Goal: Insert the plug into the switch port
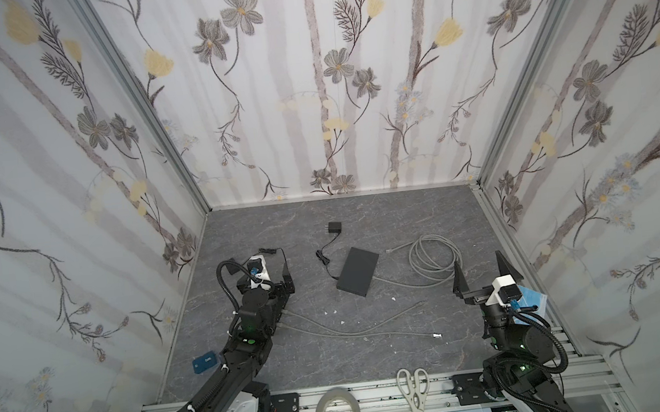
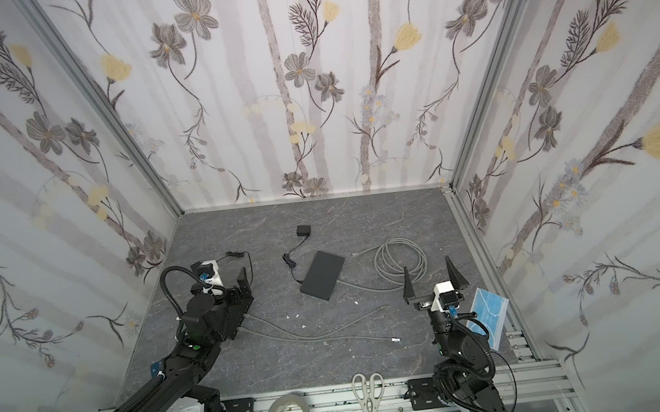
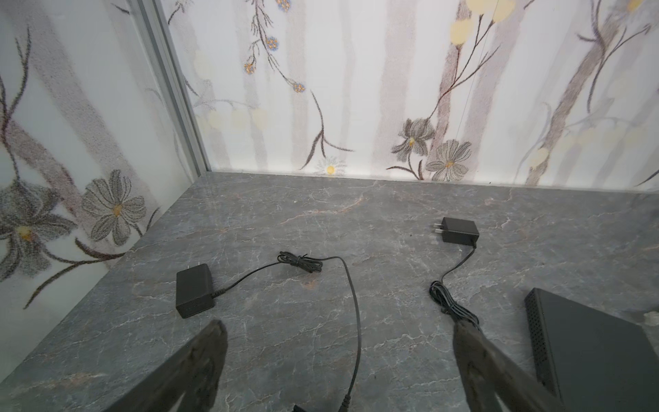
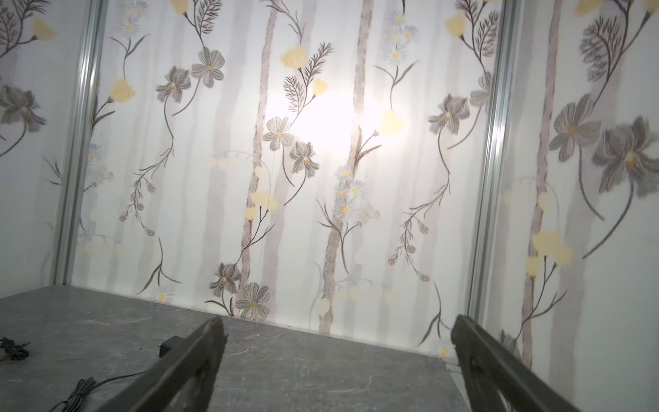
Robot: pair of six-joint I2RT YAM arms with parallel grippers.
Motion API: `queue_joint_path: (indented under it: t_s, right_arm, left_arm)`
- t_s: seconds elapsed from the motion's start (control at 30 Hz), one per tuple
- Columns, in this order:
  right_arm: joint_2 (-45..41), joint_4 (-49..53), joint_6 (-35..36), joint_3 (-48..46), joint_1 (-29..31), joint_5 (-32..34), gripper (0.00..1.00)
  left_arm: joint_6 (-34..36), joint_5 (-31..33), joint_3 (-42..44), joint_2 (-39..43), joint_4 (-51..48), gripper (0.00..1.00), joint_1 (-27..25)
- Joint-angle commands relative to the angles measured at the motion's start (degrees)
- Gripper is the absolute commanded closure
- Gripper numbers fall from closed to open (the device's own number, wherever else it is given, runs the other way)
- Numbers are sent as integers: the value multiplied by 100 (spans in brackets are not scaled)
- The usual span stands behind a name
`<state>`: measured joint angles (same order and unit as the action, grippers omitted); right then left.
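Two adapters [image 3: 195, 290] [image 3: 460, 231]; one coiled cable [image 1: 434, 261]; one switch [image 1: 358, 271] in plain view.

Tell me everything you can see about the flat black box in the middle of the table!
The flat black box is a thin matte rectangle, probably plastic or metal, lying flat and turned slantwise on the grey marbled table. In the left wrist view, rows of tiny vent holes line one narrow side. A thin black cord runs to its left edge, and a grey cable meets its right edge. Its ports cannot be seen. Nothing else touches it.
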<state>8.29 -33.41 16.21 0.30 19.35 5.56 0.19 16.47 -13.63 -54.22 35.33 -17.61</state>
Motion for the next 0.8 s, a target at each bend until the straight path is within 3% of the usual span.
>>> queue_joint_path:
  t_s: [0.0,0.1,0.2,0.27,0.37,0.5,0.53,0.6,0.67,0.73,0.77]
  right_arm:
    - [-13,-625,1359,-1235,-28,-719,0]
    - [1030,-1712,1245,-1338,-161,-505,0]
    - [2233,-2751,857,-1344,-455,-966,0]
    - [3105,-3207,638,-1227,-595,-1113,0]
    - [4606,-4163,101,-971,-867,-1041,0]
    - [7041,-6798,-505,-776,-1133,-1157,0]
    - [7603,-7274,-612,-727,-1158,-888,0]
    - [8193,-7232,-896,-226,-1212,-311,0]
    - [7794,-6215,-1181,43,-1315,185,0]
    - [7592,-4821,-1113,587,-1496,-614,0]
    - [7672,-4618,-1210,773,-1561,-602,0]
  left_arm:
    - [556,30,133,-462,915,0,93]
    - [669,-146,131,-1239,1473,0,281]
    - [339,141,47,-1924,1724,0,483]
    - [287,358,-128,-2092,1564,0,542]
    - [446,130,-292,-2440,1769,0,780]
    - [-123,-209,-108,-3785,3563,0,1473]
    - [-223,-319,-111,-3625,3231,0,1531]
    - [-253,-454,-569,-3430,2113,0,1567]
    - [-214,-539,-729,-3533,1887,0,1575]
    - [-208,-530,-811,-3572,1804,0,1585]
    - [-230,-565,-826,-3532,1686,0,1601]
